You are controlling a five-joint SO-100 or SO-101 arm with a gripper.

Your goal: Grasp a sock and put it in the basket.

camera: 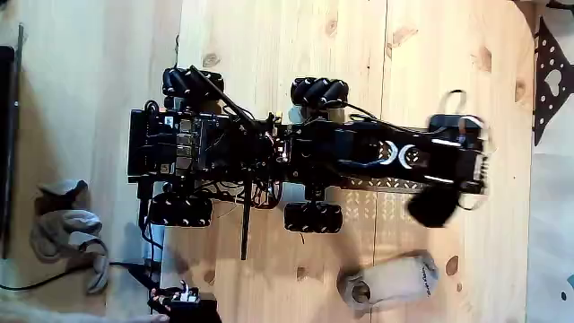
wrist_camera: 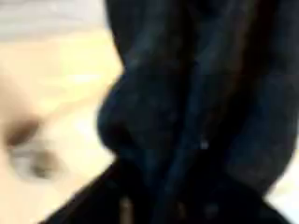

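black sock dangling from the pincer, clamped on it, above the table

The black sock appeared as a blurred dark mass at the right of the fixed view, just below the far end of the arm and over the pale wooden surface, its outline soft and rounded. In the wrist view the sock filled the centre and right of the frame as dark, limp fabric in vertical folds, out of focus, with light wood behind it at the left. Whether it touched the wood could not be told
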